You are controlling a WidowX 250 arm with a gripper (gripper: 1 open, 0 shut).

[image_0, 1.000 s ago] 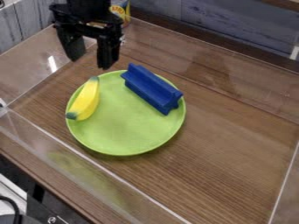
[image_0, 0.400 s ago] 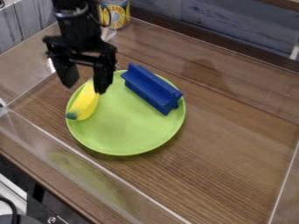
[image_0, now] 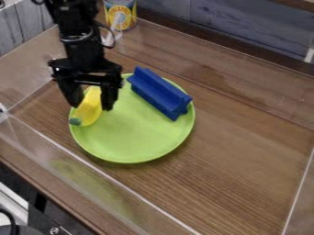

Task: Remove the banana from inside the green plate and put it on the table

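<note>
Banana is lying on the plate's left side, its upper end sitting between the fingers of the gripper, which is standing wide open and gripping nothing. It's looking like light, stiff, smooth plastic, so probably slippery. Taking it across the thick middle, pinching its narrow width, seems safest.

The banana is small, yellow and slightly curved — it lies flat inside the green plate, close to the plate's left rim, its upper end hidden behind the tool, so its tip cannot be made out. The green plate is large, round and lime-coloured with a shallow raised rim — it rests flat on the desk, a dark brown, glossy wood-grain surface, toward its left and near part.
</note>
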